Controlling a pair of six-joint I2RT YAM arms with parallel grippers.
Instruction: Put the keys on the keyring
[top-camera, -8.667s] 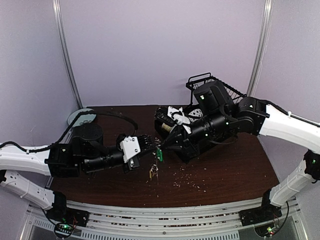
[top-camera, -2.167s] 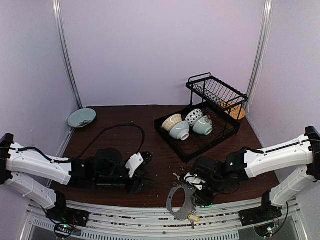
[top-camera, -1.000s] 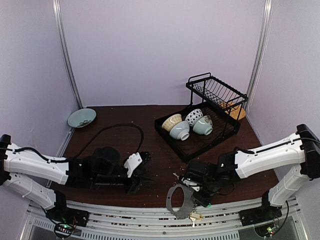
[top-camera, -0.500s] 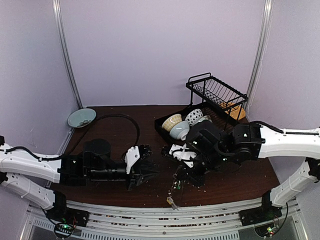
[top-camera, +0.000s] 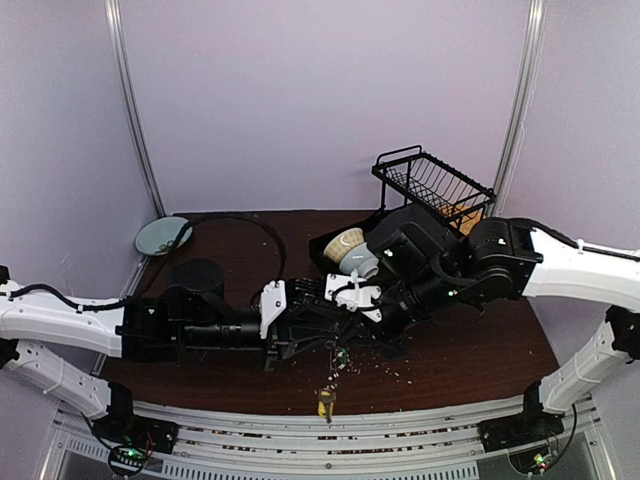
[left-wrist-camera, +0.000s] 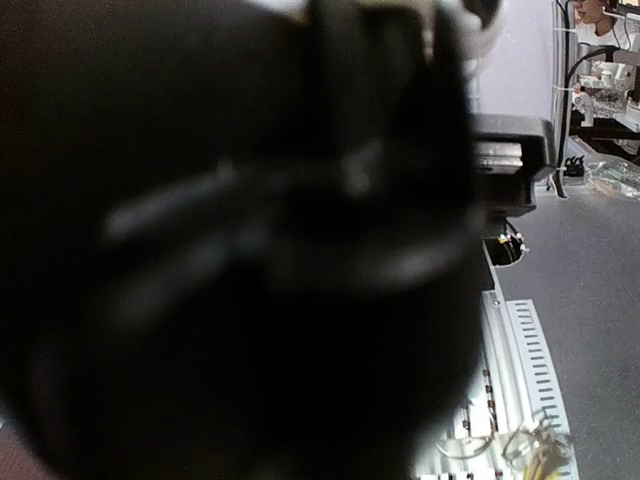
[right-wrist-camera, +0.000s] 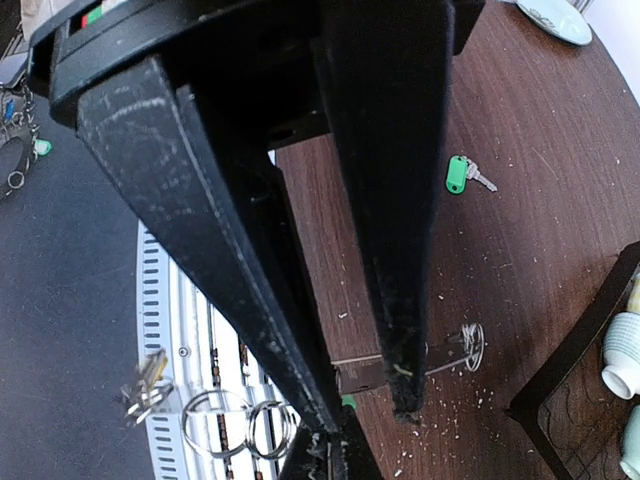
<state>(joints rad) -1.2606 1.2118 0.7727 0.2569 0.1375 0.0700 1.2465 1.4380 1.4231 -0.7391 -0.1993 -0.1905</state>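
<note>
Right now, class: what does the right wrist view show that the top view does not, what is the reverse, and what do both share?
Only the right wrist view: a green-tagged key lying on the table, and two small metal rings. Only the top view: the wire rack's raised shelf. Both: the table and the pale blue plate.

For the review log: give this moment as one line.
left fingers: state unclear | right fingers: shut, beside left | green key: loose on table | yellow key: at near edge
</note>
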